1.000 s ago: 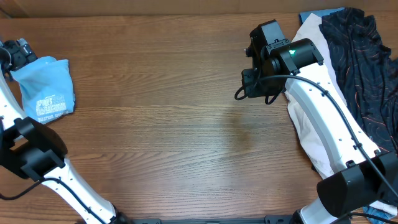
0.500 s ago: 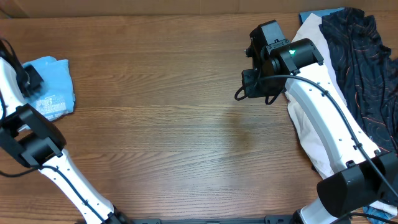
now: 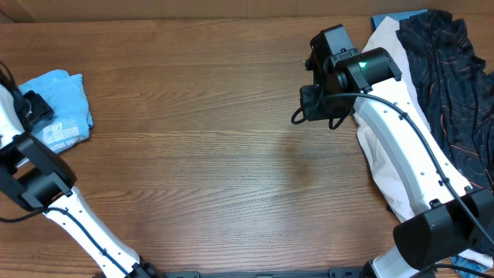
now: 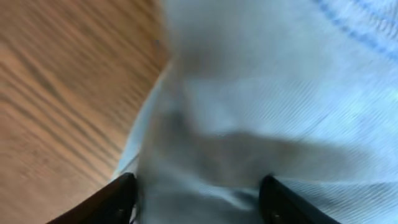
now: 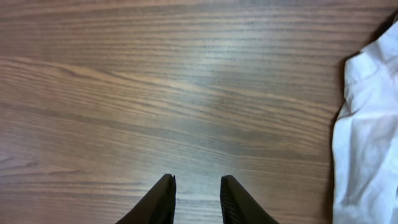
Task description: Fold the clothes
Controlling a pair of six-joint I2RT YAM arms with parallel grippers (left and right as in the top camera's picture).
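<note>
At the far left edge of the counter (image 3: 201,170), a light blue T-shirt (image 3: 65,100) lies folded into a small bundle. It looks soft, light and limp, probably best taken by pinching a doubled edge. Right over it, the left claw (image 4: 196,193) has its fingers well apart, with cloth bunched between them but apparently not pinched. Over bare wood, the right claw (image 5: 196,193) hovers narrowly parted and empty, beside a cream garment (image 5: 367,137) and a black garment (image 3: 448,69).

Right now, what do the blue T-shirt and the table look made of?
Blue T-shirt: soft matte knit, probably cotton jersey; fine ribs and limp folds show close up. Table: wood or wood-look laminate, low sheen; continuous grain lines.
</note>
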